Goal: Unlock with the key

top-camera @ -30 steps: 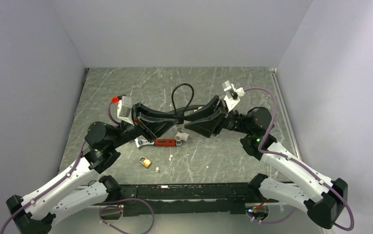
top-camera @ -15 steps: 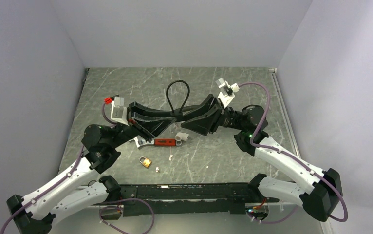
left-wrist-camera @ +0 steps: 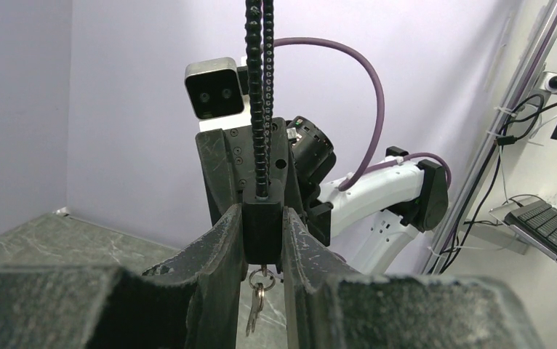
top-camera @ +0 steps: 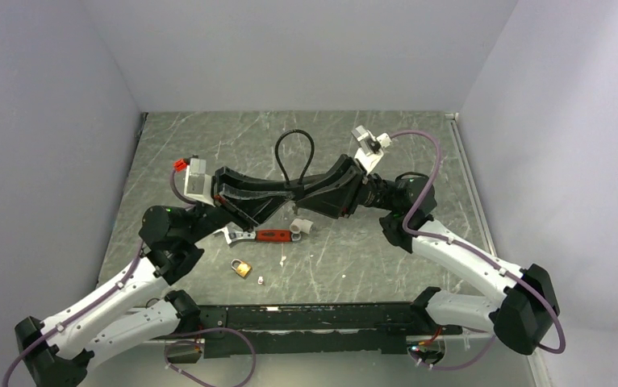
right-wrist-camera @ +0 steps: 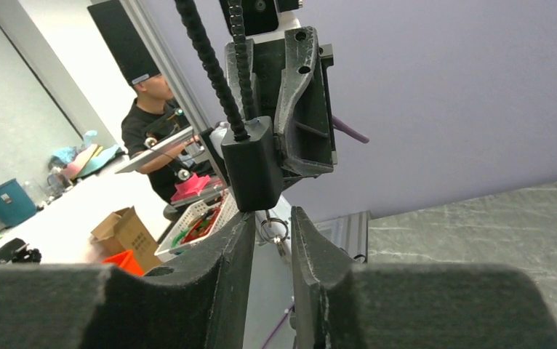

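Observation:
My left gripper (left-wrist-camera: 263, 243) is shut on the black body of a cable lock (left-wrist-camera: 263, 227), held up above the table. The lock's black cable (top-camera: 294, 153) loops upward. A small silvery key (left-wrist-camera: 259, 297) hangs on a ring under the lock body. My right gripper (right-wrist-camera: 273, 224) faces the left one, tip to tip, in the top view (top-camera: 306, 197). Its jaws stand a narrow gap apart on either side of the key ring (right-wrist-camera: 274, 230), just below the lock body (right-wrist-camera: 252, 171). I see no contact with the ring.
On the table below lie a red-handled wrench (top-camera: 262, 235), a brass padlock (top-camera: 242, 268), a small white scrap (top-camera: 260, 280) and a white piece (top-camera: 303, 226). Grey walls close in the left, back and right sides.
My right arm has shifted slightly left and its gripper's jaws have drawn closer together. The lock's cable loop has shifted slightly left.

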`<state>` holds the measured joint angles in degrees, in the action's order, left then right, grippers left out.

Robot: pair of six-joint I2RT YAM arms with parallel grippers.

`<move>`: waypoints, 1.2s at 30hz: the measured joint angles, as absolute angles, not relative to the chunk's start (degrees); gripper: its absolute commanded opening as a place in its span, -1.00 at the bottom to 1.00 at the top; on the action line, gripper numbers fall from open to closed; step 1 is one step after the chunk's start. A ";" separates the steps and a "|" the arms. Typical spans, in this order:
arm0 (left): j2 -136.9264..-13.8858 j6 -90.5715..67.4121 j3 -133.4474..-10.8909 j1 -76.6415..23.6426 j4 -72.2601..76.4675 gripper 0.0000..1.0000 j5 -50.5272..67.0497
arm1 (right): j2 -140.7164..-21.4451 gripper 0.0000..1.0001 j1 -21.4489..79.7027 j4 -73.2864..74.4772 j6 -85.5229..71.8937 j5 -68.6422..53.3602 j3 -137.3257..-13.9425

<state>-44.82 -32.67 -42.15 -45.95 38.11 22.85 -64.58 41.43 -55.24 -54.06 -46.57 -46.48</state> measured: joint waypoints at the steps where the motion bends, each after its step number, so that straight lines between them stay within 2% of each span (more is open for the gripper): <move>1: -44.84 -32.67 -42.00 -45.95 38.39 -1.00 22.85 | -64.73 -0.53 41.43 -55.66 -54.30 -46.59 -46.48; 4: -44.91 -32.67 -41.47 -45.95 39.59 -1.00 22.81 | -65.10 -0.72 41.43 -57.14 -55.44 -46.94 -46.48; 7: -45.08 -32.67 -41.39 -45.95 40.51 -1.00 22.79 | -65.67 -1.00 41.43 -59.40 -56.80 -47.07 -46.48; 23: -47.62 -34.46 -39.11 -45.95 51.48 -1.00 23.73 | -71.72 -1.00 41.21 -75.26 -67.31 -48.73 -46.83; 29: -49.84 -37.15 -39.57 -45.82 57.93 -1.00 26.22 | -77.32 -1.00 40.97 -82.85 -76.64 -53.49 -52.84; 36: -52.03 -41.08 -40.53 -45.71 63.22 -1.00 30.17 | -78.81 -1.00 41.10 -84.93 -84.05 -57.54 -56.47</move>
